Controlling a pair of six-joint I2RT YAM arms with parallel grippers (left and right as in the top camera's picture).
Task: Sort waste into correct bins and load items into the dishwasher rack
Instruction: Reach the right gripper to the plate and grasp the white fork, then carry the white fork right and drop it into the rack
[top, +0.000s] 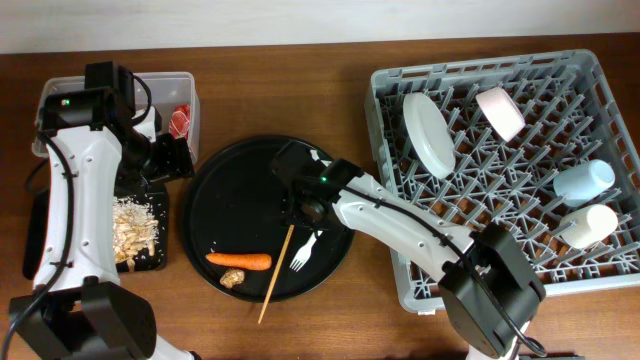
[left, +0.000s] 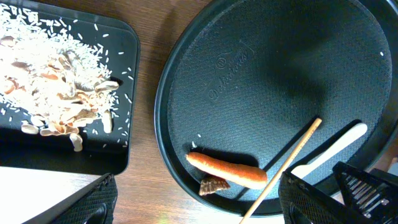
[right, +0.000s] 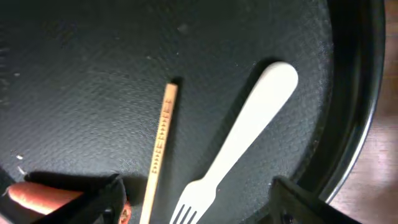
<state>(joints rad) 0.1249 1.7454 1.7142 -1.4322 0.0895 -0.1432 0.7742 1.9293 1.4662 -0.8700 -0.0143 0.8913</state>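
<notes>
The white fork (right: 239, 155) lay on the right part of the round black tray (top: 235, 195), tines toward the table's front edge. Just beside it, on its left, ran a thin wooden stick (right: 158, 149), whose near end crossed the tray's rim onto the table. Farther left, near the front of the same tray, an orange carrot (left: 225, 170) lay on its side with a small brown lump (left: 213, 185) tucked against it.

The right gripper (top: 305, 212) hung low over the fork's handle, its fingers (right: 93, 199) spread apart with nothing between them. Its arm reached in from the front right, stretched across the corner of the dishwasher rack (top: 530, 165).

The left gripper (top: 172, 160) hovered at the tray's left edge, likewise spread and empty. Its arm rose along the left side, folded over at the elbow.

Below it, rice-like bits (left: 56, 50) filled the shallow black rectangular tray (left: 121, 124). A red-and-white wrapper (top: 180, 120) sat in the clear tub (top: 192, 100) behind.

The rack held a pale plate (top: 430, 132), a pinkish bowl (top: 500, 112), a light-blue cup (top: 585, 180) and a white cup (top: 588, 225).
</notes>
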